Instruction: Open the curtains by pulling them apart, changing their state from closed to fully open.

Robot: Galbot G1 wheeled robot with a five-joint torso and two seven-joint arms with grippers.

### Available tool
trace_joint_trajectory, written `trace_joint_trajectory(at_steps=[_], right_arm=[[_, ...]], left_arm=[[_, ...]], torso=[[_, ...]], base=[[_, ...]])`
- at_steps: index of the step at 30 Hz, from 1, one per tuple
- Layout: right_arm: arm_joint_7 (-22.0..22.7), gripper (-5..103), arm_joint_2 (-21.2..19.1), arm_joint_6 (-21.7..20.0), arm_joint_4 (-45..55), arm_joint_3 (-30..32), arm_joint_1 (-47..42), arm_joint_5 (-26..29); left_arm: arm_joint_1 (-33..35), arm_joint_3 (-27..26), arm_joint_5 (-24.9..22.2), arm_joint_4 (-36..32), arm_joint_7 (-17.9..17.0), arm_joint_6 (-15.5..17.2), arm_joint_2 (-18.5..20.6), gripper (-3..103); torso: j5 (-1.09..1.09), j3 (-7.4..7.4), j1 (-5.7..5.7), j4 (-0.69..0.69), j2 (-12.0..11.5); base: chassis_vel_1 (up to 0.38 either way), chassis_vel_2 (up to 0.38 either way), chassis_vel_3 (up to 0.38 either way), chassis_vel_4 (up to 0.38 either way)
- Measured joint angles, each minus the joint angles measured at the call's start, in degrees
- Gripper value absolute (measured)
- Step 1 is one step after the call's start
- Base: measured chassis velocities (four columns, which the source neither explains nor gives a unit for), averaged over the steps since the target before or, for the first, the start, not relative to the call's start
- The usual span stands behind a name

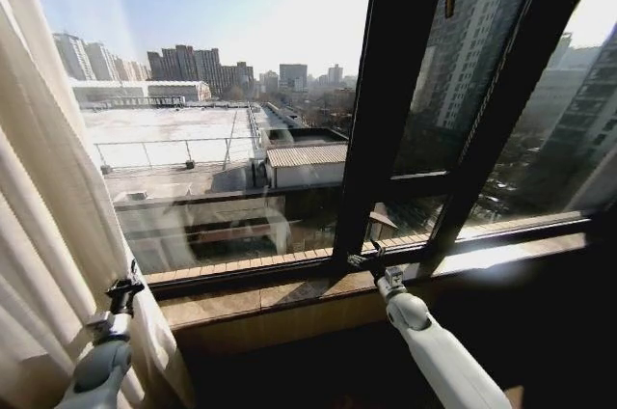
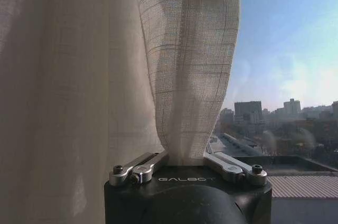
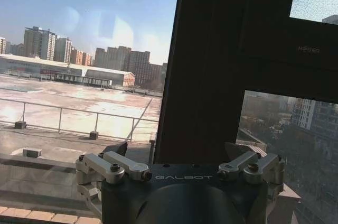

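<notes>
The curtains [image 1: 43,197] hung bunched at the window frame's [image 1: 386,110] left, pleats running vertically. The left gripper [image 1: 123,295] was clamped on their inner edge [image 2: 185,102], nearest arm by far. The right gripper [image 1: 368,259], spread wide and empty, hovered below the frame, bare glass between them.

Head camera downward, wrist cameras windowward

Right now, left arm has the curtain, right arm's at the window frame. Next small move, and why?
Probably carry the left gripper a bit farther to the robot's left. It is shut on the sheer curtain, already bunched at the window's left edge with the glass clear. The right gripper is open, holding nothing, near the dark window frame.
</notes>
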Motion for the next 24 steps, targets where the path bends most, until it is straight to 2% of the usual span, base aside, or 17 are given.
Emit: trace_joint_trajectory(at_steps=[6,15,24], right_arm=[[0.0,100,0.02,0.0,0.0,-0.01,0.0,0.0],[0.0,100,0.02,0.0,0.0,-0.01,0.0,0.0],[0.0,100,0.02,0.0,0.0,-0.01,0.0,0.0]], left_arm=[[0.04,-0.11,0.01,0.23,0.0,0.01,0.28,0],[-0.19,-0.3,-0.26,0.9,0.1,-0.09,0.67,0],[-0.54,-0.38,-0.52,1.7,0.24,-0.33,0.97,0]], torso=[[-0.05,-0.01,-0.01,0.03,0.0],[0.0,0.0,0.0,0.02,0.0],[-0.04,-0.01,-0.01,0.03,0.0]], base=[[0.0,0.0,0.0,0.0],[0.0,0.0,0.0,0.0],[0.1,0.082,-0.092,-0.096]])
